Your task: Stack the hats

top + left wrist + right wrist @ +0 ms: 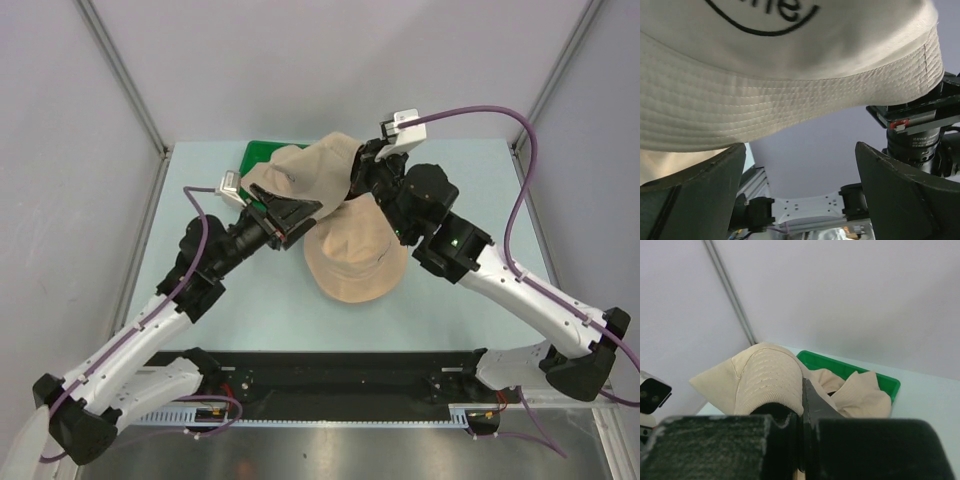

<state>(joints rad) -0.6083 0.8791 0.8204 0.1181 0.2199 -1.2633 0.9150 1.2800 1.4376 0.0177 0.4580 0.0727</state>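
Note:
A beige hat (305, 172) hangs lifted above the table, and my right gripper (358, 172) is shut on its brim. In the right wrist view the stitched brim (767, 382) folds over the closed jaws of the right gripper (802, 407). A second tan hat (355, 262) lies crown-up on the table below. My left gripper (292, 215) stands open just under the lifted hat, holding nothing. In the left wrist view, that hat's brim (790, 95) hangs above the left gripper (800, 192), with its two dark fingers (695, 197) wide apart.
A green tray (260, 153) stands at the back of the table, partly behind the lifted hat. In the right wrist view, the green tray (850, 369) holds another beige hat (862, 396). The left arm's wrist camera (917, 135) is close to my left gripper.

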